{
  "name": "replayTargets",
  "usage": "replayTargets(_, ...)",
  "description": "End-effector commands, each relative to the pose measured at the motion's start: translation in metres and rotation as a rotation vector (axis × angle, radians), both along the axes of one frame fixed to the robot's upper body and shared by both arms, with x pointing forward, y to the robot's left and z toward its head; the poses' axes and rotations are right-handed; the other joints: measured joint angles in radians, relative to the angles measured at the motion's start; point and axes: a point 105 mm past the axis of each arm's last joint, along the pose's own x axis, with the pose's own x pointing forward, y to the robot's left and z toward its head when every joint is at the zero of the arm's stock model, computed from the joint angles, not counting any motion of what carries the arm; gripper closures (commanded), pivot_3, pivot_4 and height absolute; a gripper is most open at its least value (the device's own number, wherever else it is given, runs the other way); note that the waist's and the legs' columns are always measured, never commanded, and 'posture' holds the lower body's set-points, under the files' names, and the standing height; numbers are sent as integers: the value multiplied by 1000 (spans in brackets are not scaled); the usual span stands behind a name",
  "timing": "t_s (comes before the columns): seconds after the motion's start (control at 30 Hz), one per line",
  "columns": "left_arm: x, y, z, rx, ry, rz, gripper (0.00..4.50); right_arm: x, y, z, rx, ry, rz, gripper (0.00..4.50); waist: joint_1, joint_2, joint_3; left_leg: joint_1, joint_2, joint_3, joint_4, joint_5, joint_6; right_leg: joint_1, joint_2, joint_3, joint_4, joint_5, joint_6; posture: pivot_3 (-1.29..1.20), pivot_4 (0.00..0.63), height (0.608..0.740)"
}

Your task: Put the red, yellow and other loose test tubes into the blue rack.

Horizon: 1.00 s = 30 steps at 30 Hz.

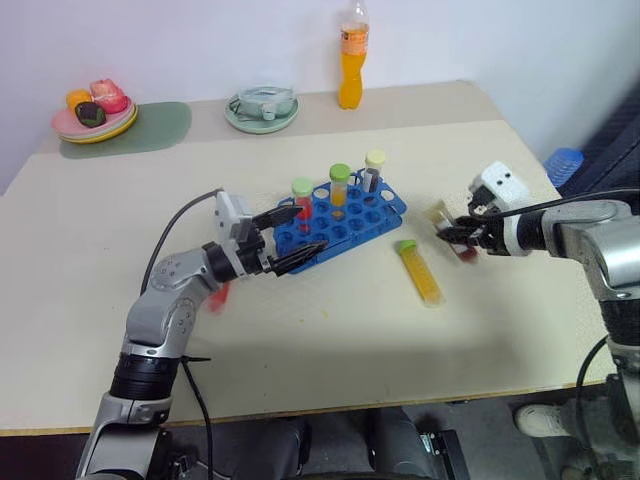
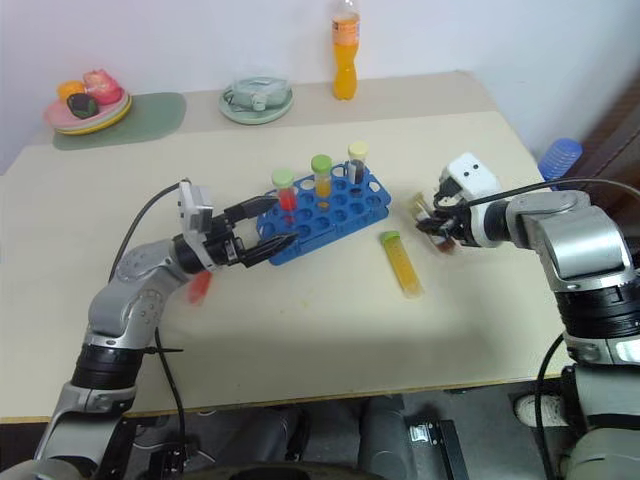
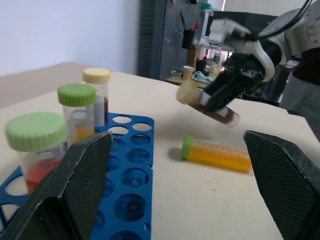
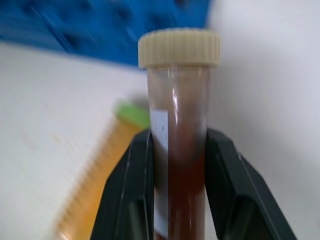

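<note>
Right gripper (image 1: 455, 232) is clamped on the brown-liquid tube (image 4: 177, 150), cream cap outward, lifted off the surface (image 1: 330, 330) right of the blue rack (image 1: 345, 215). Left gripper (image 1: 290, 240), fingers spread apart, hovers at the rack's near end. Yellow tube (image 1: 420, 272) lies loose between rack and right gripper

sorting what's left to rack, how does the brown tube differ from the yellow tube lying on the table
The brown tube has a cream cap and dark brown liquid; the yellow tube has a green cap and yellow liquid. The brown tube is clamped in the right gripper, lifted off the table and tilted; the yellow tube lies flat on the table, beside the blue rack, ungripped. Both are clear screw-cap tubes, not yet racked.
</note>
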Motion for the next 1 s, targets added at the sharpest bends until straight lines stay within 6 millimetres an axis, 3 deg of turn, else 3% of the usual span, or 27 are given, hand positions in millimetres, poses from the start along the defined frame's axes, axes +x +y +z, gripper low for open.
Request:
replayTargets(0.03, 0, 1, 11, 0, -56, 2, 181, 9, 17, 46, 156, -323, 21, 3736, -1, 0, 0, 0, 0, 0, 0, 0, 0, 0, 0, 0, 0, 0, 0, 0, 150, 740)
replayTargets(0.13, 1, 2, 13, -2, -60, 6, 181, 15, 29, 60, 316, -485, 2, 3736, -2, 0, 0, 0, 0, 0, 0, 0, 0, 0, 0, 0, 1, 0, 0, 0, 150, 740)
replayTargets(0.27, 2, 4, 15, -6, -67, 23, 181, 22, 47, 59, 486, -614, -89, 3736, -5, 0, 0, 1, 0, 0, 0, 0, 0, 0, 0, 0, 1, 0, 0, 0, 150, 740)
replayTargets(0.53, 9, 12, 19, -31, -68, 89, 181, 31, 82, 26, 617, -706, -167, 3736, -14, 0, 0, 1, 0, -1, 0, 0, 0, 0, 1, 0, 2, 0, 0, 0, 150, 740)
replayTargets(0.77, 7, 21, 8, -9, -49, 122, 181, 43, 86, -6, 597, -722, -227, 3736, -35, 1, 0, 2, 0, -1, -1, 0, 0, 0, 1, 0, 2, 0, 0, 0, 150, 740)
replayTargets(1.0, 2, 27, -2, 11, -38, 145, 181, 50, 85, -24, 584, -706, -246, 3736, -36, 1, -1, 3, 0, -1, -2, 0, 0, 0, 1, 0, 2, 0, 0, 0, 150, 740)
